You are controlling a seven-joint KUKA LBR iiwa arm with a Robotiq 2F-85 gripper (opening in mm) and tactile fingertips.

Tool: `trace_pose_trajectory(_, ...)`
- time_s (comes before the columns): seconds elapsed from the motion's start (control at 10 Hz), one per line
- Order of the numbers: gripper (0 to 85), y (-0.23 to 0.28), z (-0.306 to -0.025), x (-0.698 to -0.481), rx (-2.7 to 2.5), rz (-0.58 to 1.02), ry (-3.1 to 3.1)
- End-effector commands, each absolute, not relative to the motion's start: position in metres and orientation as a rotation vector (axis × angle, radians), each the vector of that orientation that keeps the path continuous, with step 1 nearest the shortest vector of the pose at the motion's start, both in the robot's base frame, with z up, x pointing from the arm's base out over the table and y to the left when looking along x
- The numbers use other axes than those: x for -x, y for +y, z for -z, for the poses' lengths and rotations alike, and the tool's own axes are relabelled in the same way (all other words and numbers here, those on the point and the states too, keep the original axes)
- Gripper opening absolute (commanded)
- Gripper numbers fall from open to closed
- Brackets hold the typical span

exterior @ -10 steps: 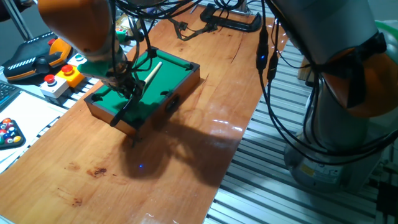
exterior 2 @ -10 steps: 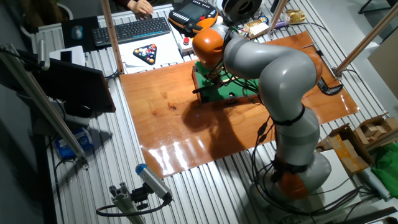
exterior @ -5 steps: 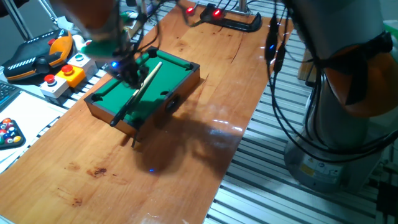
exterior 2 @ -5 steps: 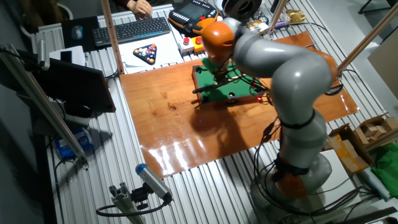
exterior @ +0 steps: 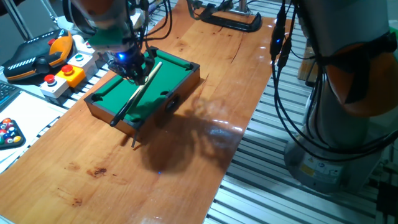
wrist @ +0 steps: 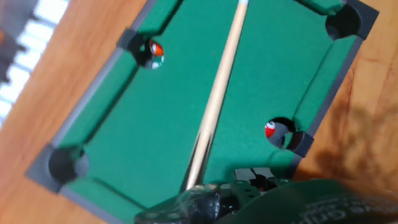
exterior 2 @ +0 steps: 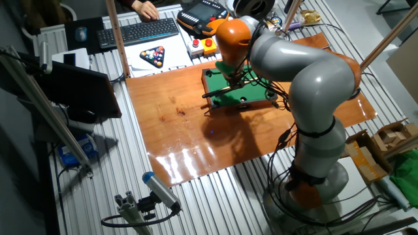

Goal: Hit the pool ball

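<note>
While my gripper [exterior: 132,70] hovers over the pool table [exterior: 106,102] in one fixed view, its cue [exterior: 140,87] lies diagonal. From the other side, arm hides felt. Only the hand view reveals the pool ball [wrist: 155,50] at a side pocket; whether the fingers are clamped, I cannot tell.

The wooden bench [exterior: 205,155] carries a small green-felt pool table [exterior: 118,99] near its far end, with a black clamp [exterior: 230,22] beyond it.

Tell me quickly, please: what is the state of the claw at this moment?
Claw: whether clamped or not, I cannot tell; held above the green pool table.
</note>
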State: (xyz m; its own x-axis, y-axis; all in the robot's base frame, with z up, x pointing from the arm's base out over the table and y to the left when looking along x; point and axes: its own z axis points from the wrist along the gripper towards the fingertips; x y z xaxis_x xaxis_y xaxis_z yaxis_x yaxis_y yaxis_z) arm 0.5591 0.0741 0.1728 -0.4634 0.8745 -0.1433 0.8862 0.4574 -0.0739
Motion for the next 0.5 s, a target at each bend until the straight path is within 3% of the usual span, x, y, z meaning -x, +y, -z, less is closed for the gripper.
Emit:
trace_pose_trajectory(0.0,0.7,0.0731,-0.175,-0.5573,-1.372,0.179,2.741)
trace_pose_trajectory(0.4,0.7,0.0666,-0.1801,-0.5546,-1.279,0.104,2.849)
